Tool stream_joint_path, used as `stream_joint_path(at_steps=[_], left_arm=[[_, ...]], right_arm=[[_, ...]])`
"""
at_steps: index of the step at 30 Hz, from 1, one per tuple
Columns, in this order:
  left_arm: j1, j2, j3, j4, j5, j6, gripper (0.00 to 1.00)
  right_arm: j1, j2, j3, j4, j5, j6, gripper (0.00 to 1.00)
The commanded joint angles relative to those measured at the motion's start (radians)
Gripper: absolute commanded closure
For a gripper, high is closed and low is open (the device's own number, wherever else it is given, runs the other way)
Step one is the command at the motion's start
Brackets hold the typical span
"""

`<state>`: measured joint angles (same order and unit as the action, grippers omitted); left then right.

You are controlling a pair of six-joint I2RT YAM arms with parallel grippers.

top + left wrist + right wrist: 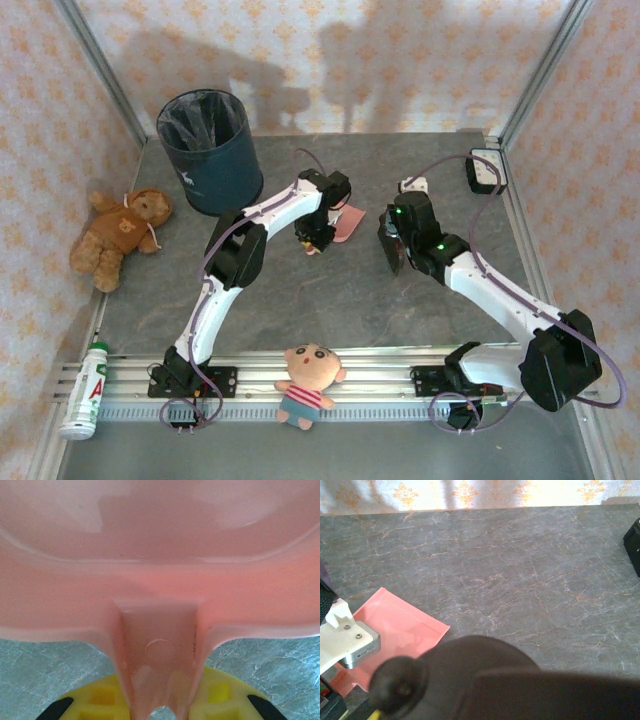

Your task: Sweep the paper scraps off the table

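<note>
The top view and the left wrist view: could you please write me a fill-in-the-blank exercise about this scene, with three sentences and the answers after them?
1. The left gripper is shut on the handle of the ___ dustpan.
2. The dark blue bin stands at the far ___ corner of the table.
3. The fur of the teddy bear is ___.

Missing words: pink; left; brown.
</note>
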<state>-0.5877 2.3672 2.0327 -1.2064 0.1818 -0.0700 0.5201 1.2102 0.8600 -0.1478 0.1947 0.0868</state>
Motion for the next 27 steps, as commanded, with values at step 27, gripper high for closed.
stream_joint_path(at_steps=[27], left_arm=[[-0.009, -0.136, -0.089, 0.056, -0.073, 0.031, 0.5]], right_arm=[[-0.008, -0.006, -0.014, -0.021, 0.025, 0.006, 1.0]])
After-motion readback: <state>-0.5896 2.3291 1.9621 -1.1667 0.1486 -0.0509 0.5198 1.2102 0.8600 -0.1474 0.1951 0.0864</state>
